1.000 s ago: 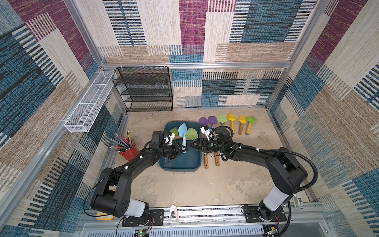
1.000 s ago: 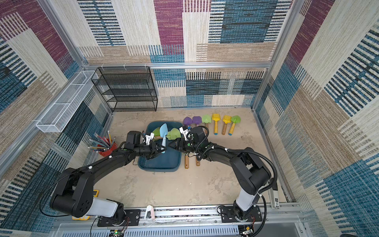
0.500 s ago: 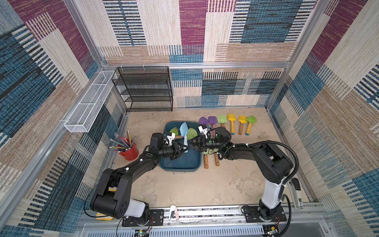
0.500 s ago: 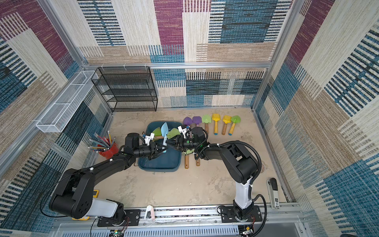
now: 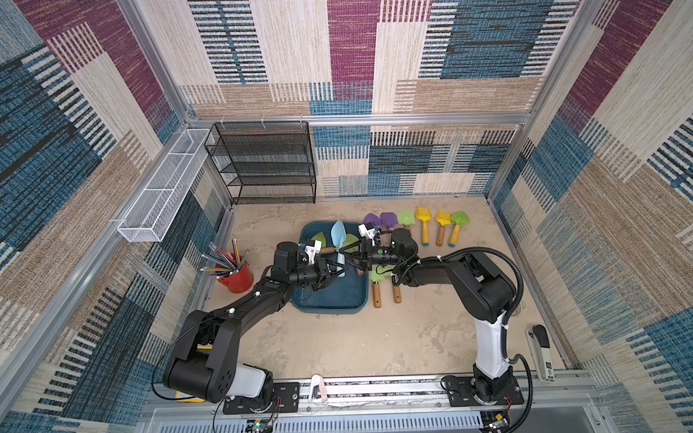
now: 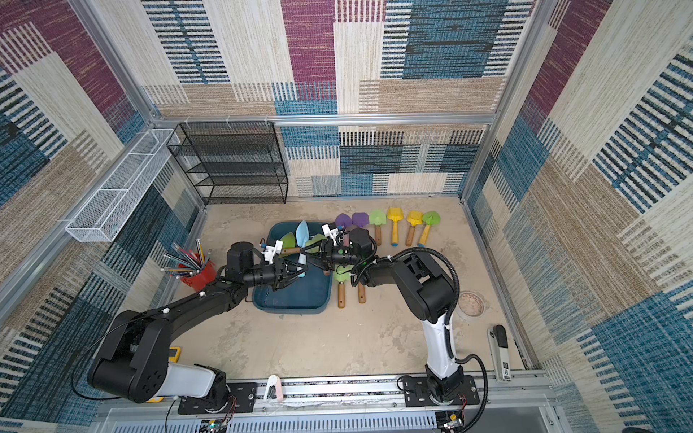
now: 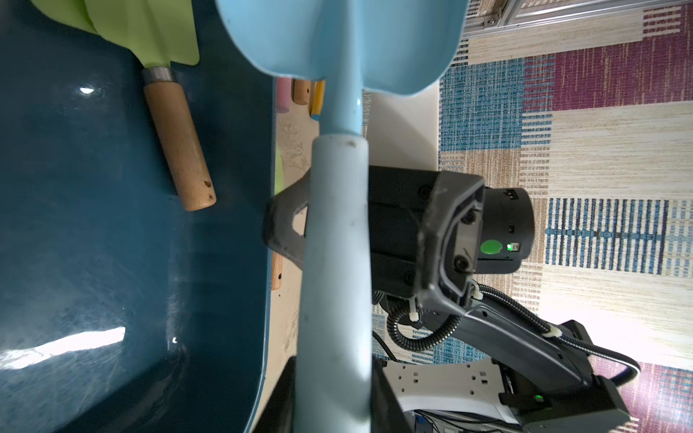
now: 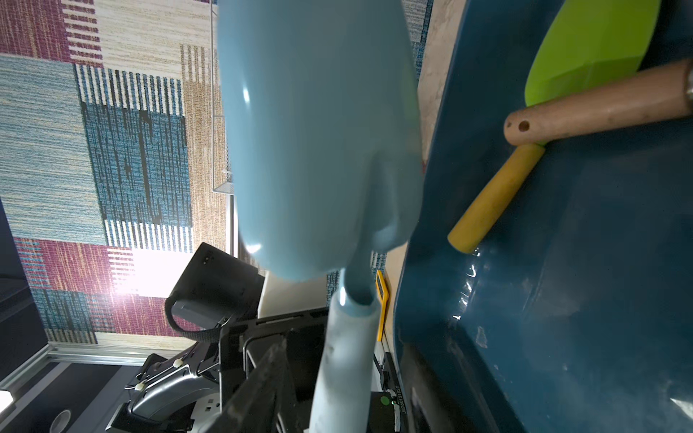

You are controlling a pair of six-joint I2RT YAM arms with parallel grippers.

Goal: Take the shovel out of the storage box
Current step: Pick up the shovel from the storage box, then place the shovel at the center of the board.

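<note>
The light-blue shovel (image 5: 338, 234) is off the floor of the storage box (image 5: 337, 296) and hangs over the box's far half, blade toward the table's far edge and handle toward the near edge. The box sits near the middle of the table (image 5: 375, 337). The left gripper (image 5: 330, 270) reaches in from the box's left side and is clamped on the low end of the handle, which is what carries the shovel. The right gripper (image 5: 350, 256) comes in from the opposite side, higher on the same handle. This reads as a hand-over, likely so the right arm can set the shovel down on its own side, where purple, green and yellow shovels (image 5: 423, 217) line the far edge and two green ones (image 5: 375, 277) lie just beside the box. Both top views give this layout but hide the fingers. The left wrist view shows the handle (image 7: 337, 243) running down between its own jaws, with one right finger (image 7: 285, 225) poking out behind it. The right wrist view shows its jaws open on either side of the handle, with a gap on one side. Whether the other pad touches, I cannot tell. The wrist views show more closely what remains inside: a green-bladed shovel with a wooden handle (image 7: 176, 142) and a yellow handle (image 8: 495, 198) under it.
</note>
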